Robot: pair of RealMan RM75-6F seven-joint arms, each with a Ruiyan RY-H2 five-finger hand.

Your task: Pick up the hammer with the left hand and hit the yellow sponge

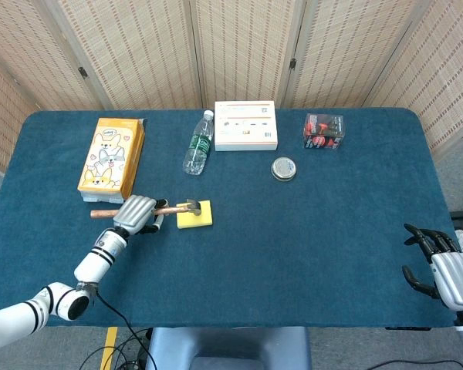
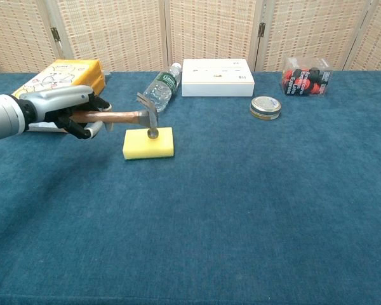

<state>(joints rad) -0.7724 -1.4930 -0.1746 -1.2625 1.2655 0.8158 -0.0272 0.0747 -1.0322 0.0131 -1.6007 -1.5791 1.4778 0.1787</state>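
Note:
My left hand (image 1: 134, 213) (image 2: 66, 112) grips the wooden handle of the hammer (image 2: 117, 117) (image 1: 170, 208), held roughly level. The metal head (image 2: 149, 118) points down and its face touches the top of the yellow sponge (image 2: 148, 143) (image 1: 198, 216), which lies flat on the blue table. The handle's end (image 1: 99, 213) sticks out behind the hand in the head view. My right hand (image 1: 440, 266) hangs at the table's right front corner, fingers apart, holding nothing; the chest view does not show it.
Along the back of the blue table (image 1: 309, 231) stand a yellow cartoon box (image 1: 112, 157), a lying water bottle (image 1: 198, 143), a white box (image 1: 246, 126), a round tin (image 1: 284, 168) and a clear box of red items (image 1: 323, 130).

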